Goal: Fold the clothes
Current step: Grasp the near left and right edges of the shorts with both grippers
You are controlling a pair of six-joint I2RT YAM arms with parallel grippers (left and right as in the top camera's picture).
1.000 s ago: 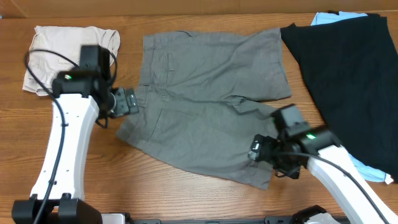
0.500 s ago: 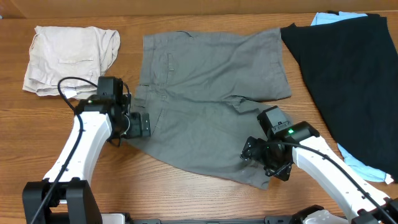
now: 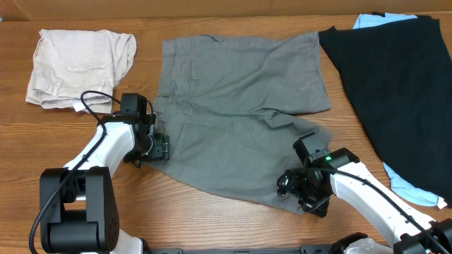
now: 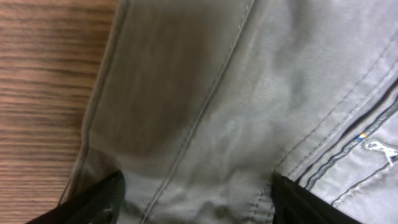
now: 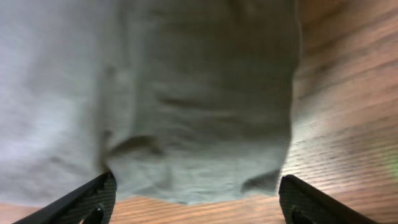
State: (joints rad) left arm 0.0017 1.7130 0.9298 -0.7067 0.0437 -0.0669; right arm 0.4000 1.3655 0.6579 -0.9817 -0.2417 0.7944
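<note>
The grey shorts (image 3: 233, 106) lie spread flat mid-table, waist to the left and legs to the right. My left gripper (image 3: 157, 147) is down at the near end of the waist edge. In the left wrist view its jaws stand wide apart with the shorts' seamed cloth (image 4: 217, 93) bunched between the black fingertips (image 4: 99, 200). My right gripper (image 3: 293, 187) sits at the hem of the near leg. In the right wrist view the hem (image 5: 186, 93) lies between its open fingers (image 5: 84, 200), wood showing under it. Neither gripper is pinching the cloth.
Folded beige shorts (image 3: 78, 67) lie at the back left, close to the left arm. A large black garment (image 3: 395, 92) covers the right side over a light blue cloth (image 3: 413, 189). Bare wooden table (image 3: 212, 226) runs along the front.
The left gripper slid toward me along the waist edge and came down onto the cloth. The right gripper shifted nearer, to the very hem of the near leg.
</note>
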